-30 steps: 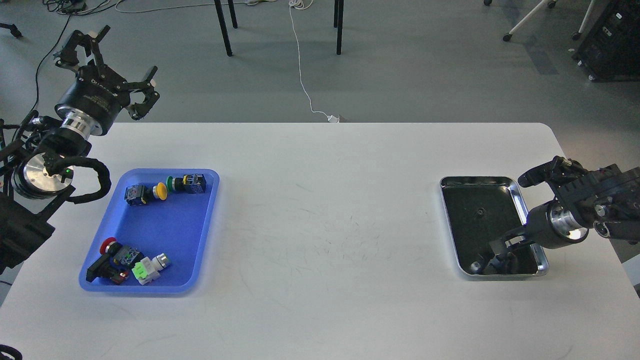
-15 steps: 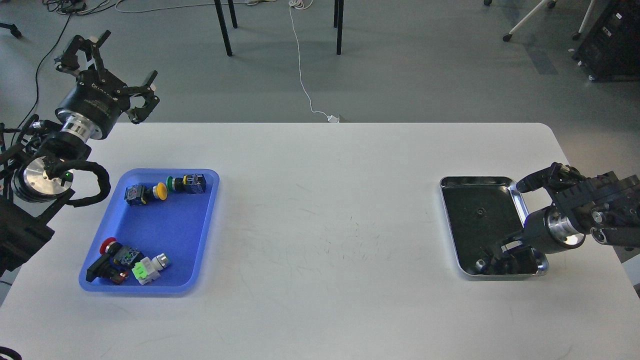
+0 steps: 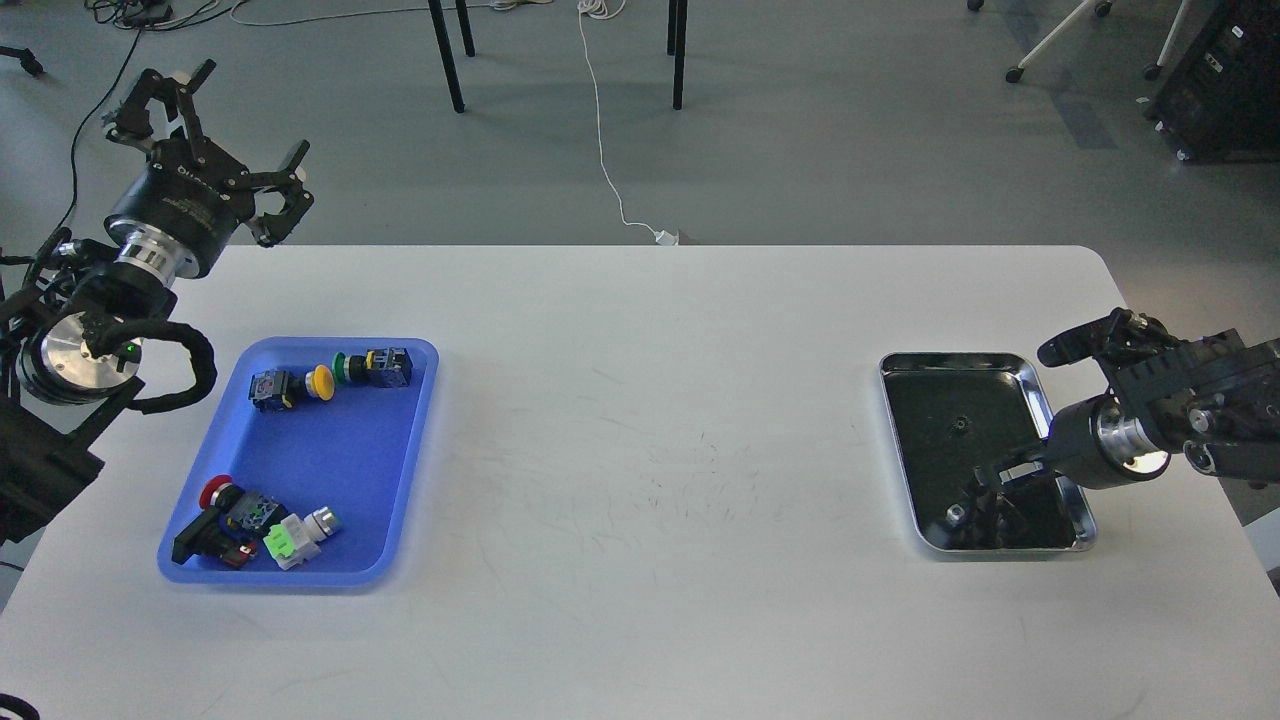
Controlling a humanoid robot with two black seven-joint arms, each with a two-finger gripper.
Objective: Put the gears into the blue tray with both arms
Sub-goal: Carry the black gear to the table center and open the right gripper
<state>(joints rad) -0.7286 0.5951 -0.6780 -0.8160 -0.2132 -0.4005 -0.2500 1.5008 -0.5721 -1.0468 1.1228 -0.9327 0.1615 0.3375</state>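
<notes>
The blue tray (image 3: 345, 465) lies at the table's left and holds several colourful push-button switches; I see no gear in it. One tiny black gear (image 3: 958, 424) lies in the shiny silver tray (image 3: 1037, 400) at the right. A second small round piece (image 3: 955, 515) shows near that tray's front edge. My right gripper (image 3: 988, 492) reaches down into the silver tray just beside that piece; its dark fingers blend with the dark tray floor. My left gripper (image 3: 215, 140) hangs beyond the table's far left corner, open and holding nothing.
Switches cluster at the blue tray's far end (image 3: 330, 380) and near-left corner (image 3: 255, 530). A white cable (image 3: 605, 150) and black table legs (image 3: 450, 60) are on the floor behind the table.
My right gripper shifted slightly back inside the silver tray, and the small round piece beside it shifted along. My left gripper drifted a little to the left.
</notes>
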